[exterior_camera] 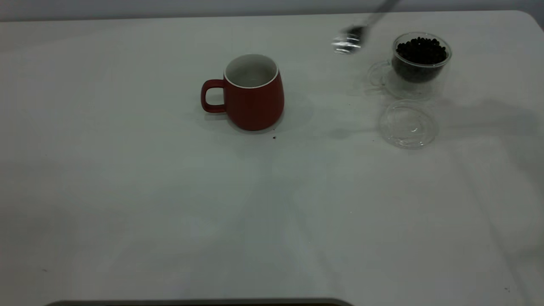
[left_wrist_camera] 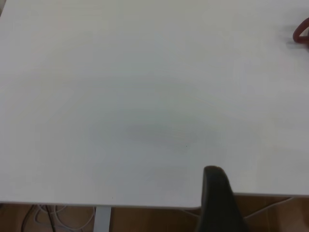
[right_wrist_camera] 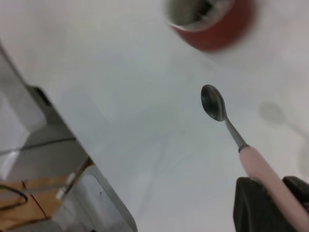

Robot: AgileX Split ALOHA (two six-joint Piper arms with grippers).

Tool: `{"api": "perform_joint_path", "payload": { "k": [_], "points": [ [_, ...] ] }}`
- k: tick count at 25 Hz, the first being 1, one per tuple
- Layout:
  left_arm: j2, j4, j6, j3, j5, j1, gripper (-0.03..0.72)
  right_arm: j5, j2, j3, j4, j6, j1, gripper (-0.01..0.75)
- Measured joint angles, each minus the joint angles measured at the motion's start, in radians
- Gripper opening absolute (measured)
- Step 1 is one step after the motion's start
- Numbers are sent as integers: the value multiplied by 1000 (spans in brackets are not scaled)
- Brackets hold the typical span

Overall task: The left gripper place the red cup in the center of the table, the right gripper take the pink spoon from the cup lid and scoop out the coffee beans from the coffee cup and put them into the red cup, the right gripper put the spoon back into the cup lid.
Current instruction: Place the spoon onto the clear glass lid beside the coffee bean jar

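— Where are you holding the pink spoon (right_wrist_camera: 227, 123) right now?

— My right fingers (right_wrist_camera: 248, 203) pinch its pale pink handle end, one dark finger on each side. The silver stem and bowl stick out ahead of me, and the bowl looks bare. From outside, the spoon (exterior_camera: 355, 36) hangs in the air at the far right of the desk (exterior_camera: 170, 212), slanting down to the left, its bowl blurred, between the red cup (exterior_camera: 250, 95) and the coffee cup (exterior_camera: 418, 59) but nearer the latter. My arm itself is out of that picture, up beyond the far edge.

— And the cups?

— The red cup stands upright around the middle of the desk, a little toward the far side, handle pointing left, white inside with something dark in it. The coffee cup sits at the far right, its clear handle also to the left, heaped with coffee beans (exterior_camera: 421, 47). The cup lid (exterior_camera: 408, 124) lies flat just in front of it, on the near side, with nothing on it.

— What about your left side?

— The left fingers (left_wrist_camera: 219, 203) hang back over the desk's left edge, well apart from everything; only one dark finger shows, but they are spread. From there just a sliver of the red cup's handle (left_wrist_camera: 301, 33) shows.
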Motion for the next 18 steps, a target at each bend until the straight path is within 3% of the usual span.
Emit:
{"api": "perform_joint_path", "payload": {
  "k": [4,7,18],
  "points": [
    [0,0,0,0,0,0,505,-54,41,106,17,11,-115,102],
    [0,0,0,0,0,0,505,-64,101,142,63,15,-162,102],
    [0,0,0,0,0,0,505,-243,265,145,135,15,-201,102]
  ]
}}
